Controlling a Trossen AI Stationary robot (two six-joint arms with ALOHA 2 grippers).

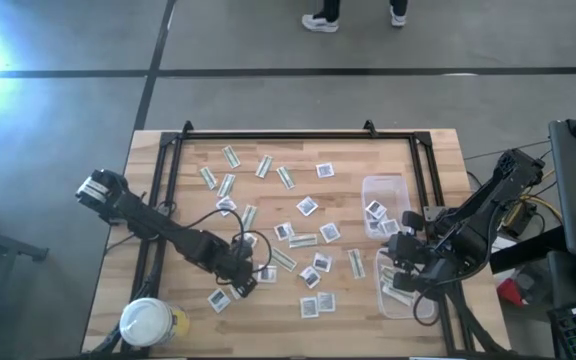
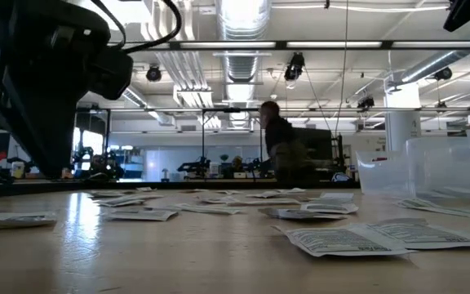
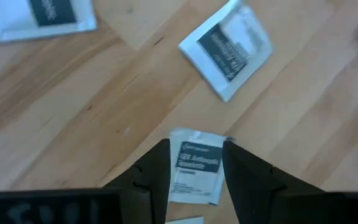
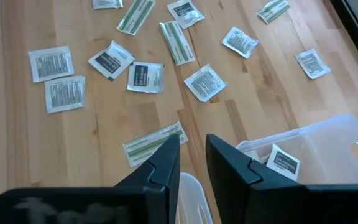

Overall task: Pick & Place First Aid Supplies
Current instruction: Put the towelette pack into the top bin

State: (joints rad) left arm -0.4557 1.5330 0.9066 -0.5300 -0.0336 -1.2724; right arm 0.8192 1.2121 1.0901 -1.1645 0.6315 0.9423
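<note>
Plainly, the packet (image 3: 196, 165) now in play is a small white square sachet with dark print, lying flat on the wooden table (image 1: 268, 145) near the front-left part of the scatter, between the fingers of the left gripper (image 1: 240, 281); the jaws stand parted on either side of it and have not yet clamped. It looks very light, thin and limp, probably slick-skinned, so it should crumple or slide rather than resist; the sensible hold is across its two opposite edges, pinched low against the wood. Around it lie many more square packets and narrow green-and-white strips (image 4: 153, 143), spread over the middle of the table. To the right, the right gripper (image 1: 405, 262) hovers over the near clear tub (image 1: 391, 305), fingers slightly apart and holding nothing visible. A white-lidded jar (image 1: 146, 322) stands at the near left corner.
</note>
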